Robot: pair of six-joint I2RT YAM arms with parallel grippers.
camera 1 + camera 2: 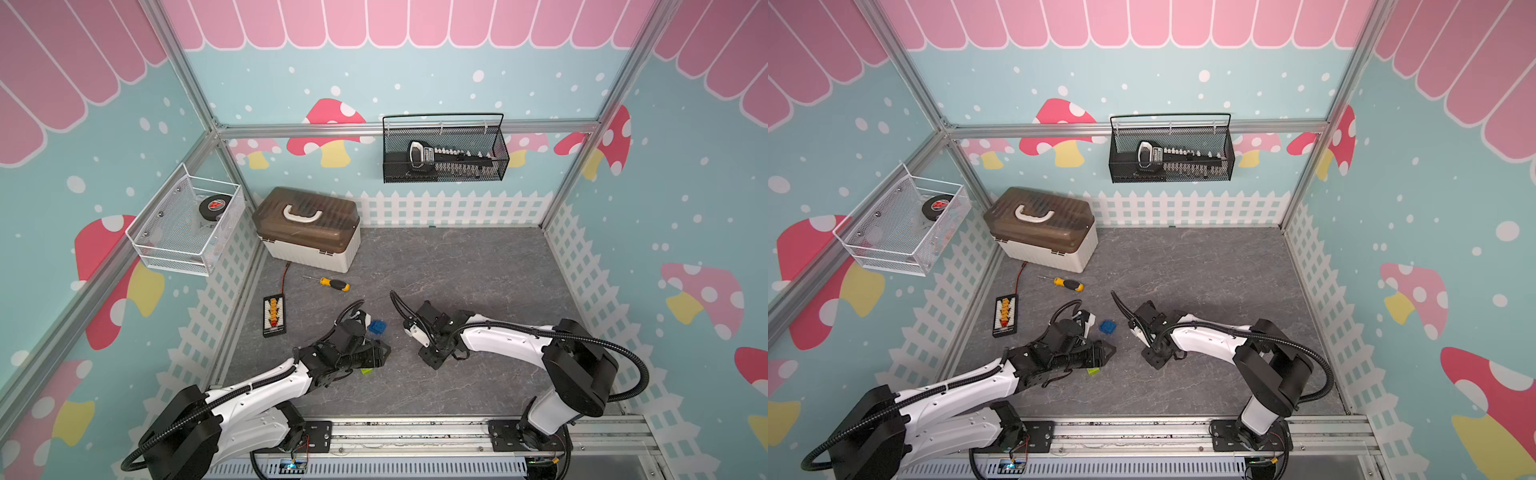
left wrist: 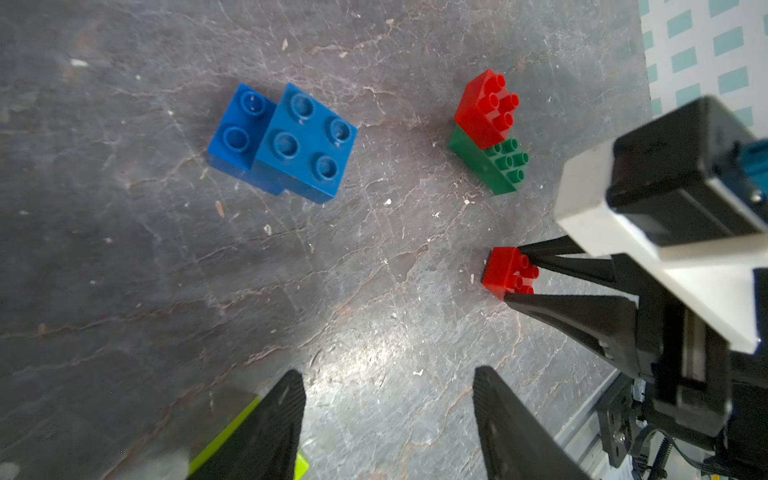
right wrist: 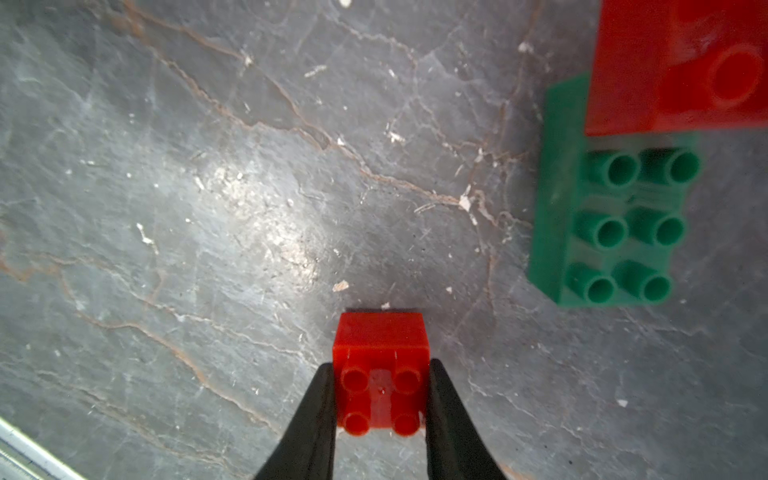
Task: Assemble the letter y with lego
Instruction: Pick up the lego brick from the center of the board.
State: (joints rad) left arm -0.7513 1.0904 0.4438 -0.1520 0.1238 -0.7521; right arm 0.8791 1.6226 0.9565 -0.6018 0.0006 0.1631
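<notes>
Now we pinch a red brick [image 3: 380,336].
Our right gripper [image 3: 381,368] squeezes its two flat sides, near the green brick [image 3: 582,232], which has a second red brick [image 2: 482,112] on top. Our left gripper [image 2: 388,372] is spread wide, holding nothing. The brick looks light, hard and smooth, so we think flat sides are best to hold.
</notes>
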